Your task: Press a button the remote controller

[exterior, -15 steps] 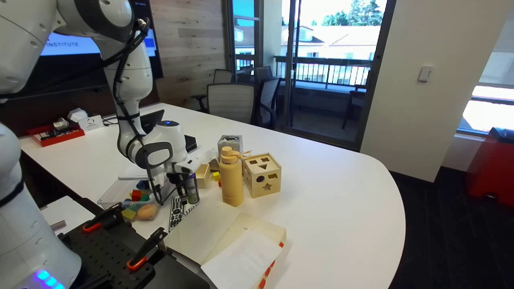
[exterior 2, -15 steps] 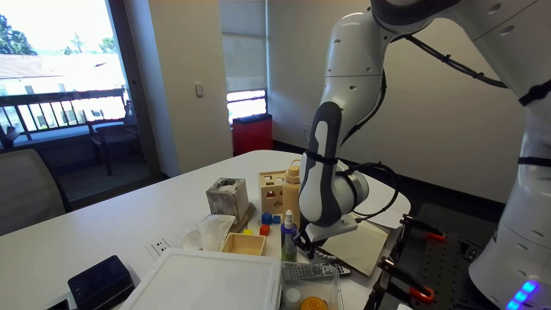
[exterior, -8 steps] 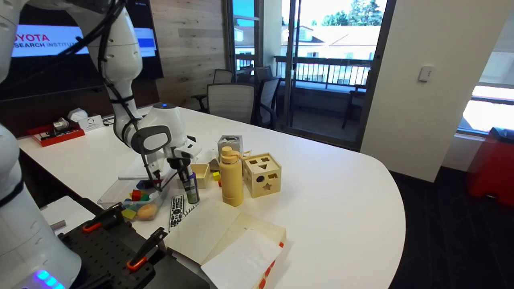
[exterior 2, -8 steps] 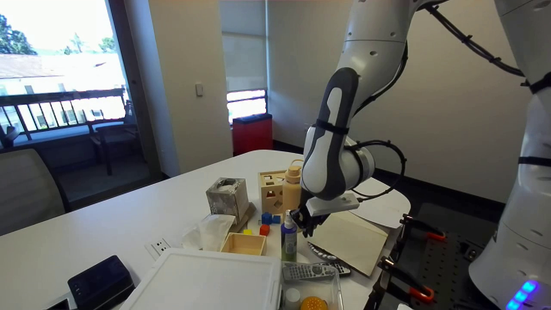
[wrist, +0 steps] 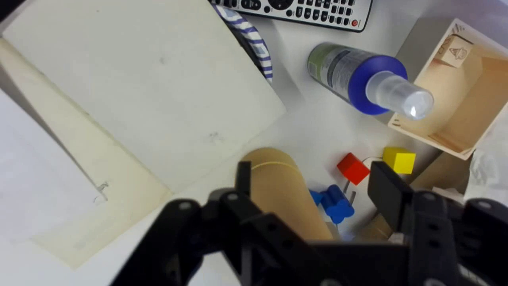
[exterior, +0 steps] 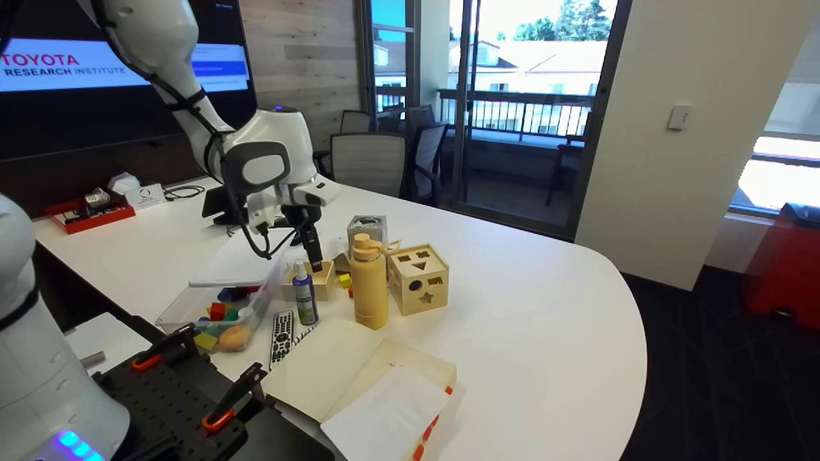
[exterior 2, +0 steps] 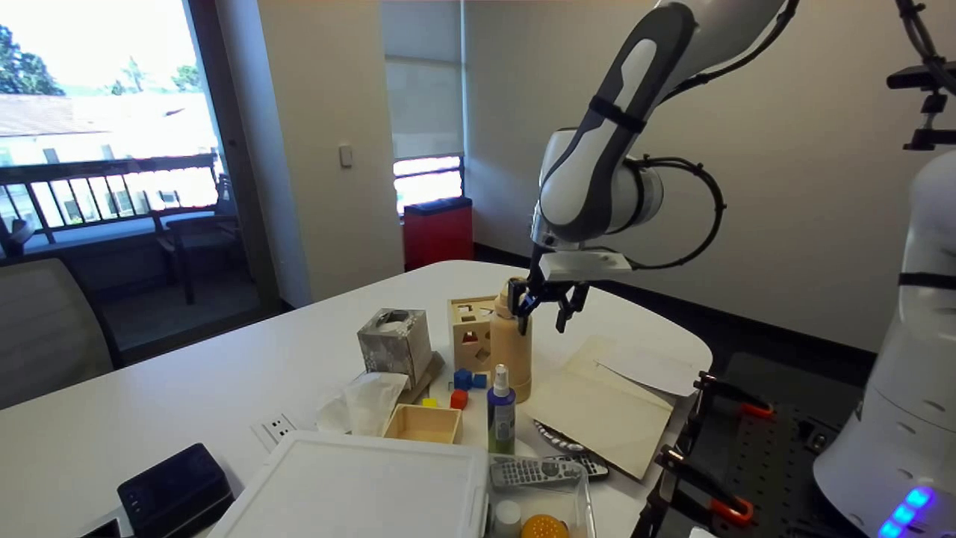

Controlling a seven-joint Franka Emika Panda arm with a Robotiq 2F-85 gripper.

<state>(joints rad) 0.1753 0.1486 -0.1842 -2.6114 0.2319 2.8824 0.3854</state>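
Observation:
The remote controller (exterior: 282, 336), silver with black buttons, lies flat on the white table beside a clear bin. In an exterior view part of the remote controller (exterior 2: 594, 467) shows past the bin, the rest through its clear wall. At the top edge of the wrist view the remote controller (wrist: 317, 19) is cut off, with its red button in sight. My gripper (exterior 2: 542, 326) hangs well above the table, away from the remote, its jaws wide apart. Nothing is held in the gripper (wrist: 312, 176); the tan bottle (wrist: 281, 194) shows below, partly behind one finger.
Close to the remote stand a spray bottle (exterior: 305, 294), the clear bin (exterior: 173, 314) of toys and an open folder (exterior: 327, 365). A wooden tray (exterior 2: 423, 424), small blocks, a shape-sorter cube (exterior: 419, 282) and a tissue box (exterior 2: 396, 344) are farther off.
The arm has risen from beside the remote and spray bottle to high over the table. The jaws have spread from shut to wide. The remote has not moved.

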